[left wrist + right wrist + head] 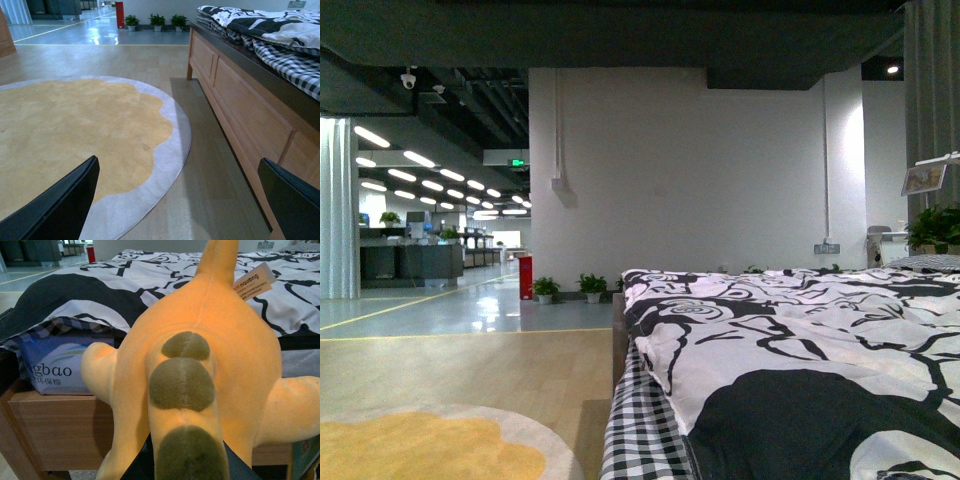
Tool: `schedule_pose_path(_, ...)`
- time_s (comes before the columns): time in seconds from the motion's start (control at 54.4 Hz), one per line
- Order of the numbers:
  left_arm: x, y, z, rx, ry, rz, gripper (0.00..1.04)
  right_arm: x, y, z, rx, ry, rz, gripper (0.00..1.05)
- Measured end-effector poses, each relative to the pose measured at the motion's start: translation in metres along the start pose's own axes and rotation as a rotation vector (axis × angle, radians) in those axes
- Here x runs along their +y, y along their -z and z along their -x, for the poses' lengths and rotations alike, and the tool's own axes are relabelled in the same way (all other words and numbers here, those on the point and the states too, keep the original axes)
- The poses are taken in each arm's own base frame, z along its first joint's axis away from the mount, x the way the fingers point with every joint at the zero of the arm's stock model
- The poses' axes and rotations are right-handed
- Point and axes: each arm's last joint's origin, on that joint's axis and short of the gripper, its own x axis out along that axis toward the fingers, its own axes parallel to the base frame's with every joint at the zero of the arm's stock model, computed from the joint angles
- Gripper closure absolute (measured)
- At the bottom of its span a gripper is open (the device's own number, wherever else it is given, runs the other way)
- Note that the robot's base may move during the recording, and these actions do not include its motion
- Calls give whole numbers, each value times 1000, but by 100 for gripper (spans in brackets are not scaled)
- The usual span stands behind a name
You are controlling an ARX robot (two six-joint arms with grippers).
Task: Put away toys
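Bed quilt [125,280] behind; plush [200,340] long axis points toward it, right tool [190,462] gripping; left tool [177,161] spread.

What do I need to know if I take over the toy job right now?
Left tool: open, empty, above the round yellow rug.
Right tool: seems shut on the soft orange plush animal with olive-brown spots, held beside the wooden bed with the black-and-white duvet.
Done: toy grasped.
Left: put it away; no storage spot shows.
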Motion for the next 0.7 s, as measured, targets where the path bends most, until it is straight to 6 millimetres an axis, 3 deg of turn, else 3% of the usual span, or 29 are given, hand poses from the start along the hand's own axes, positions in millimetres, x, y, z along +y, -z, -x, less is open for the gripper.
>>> schedule_pose_path(0.699,0,0,0,0,5,0,6,0,1,0,6,-6,1,98)
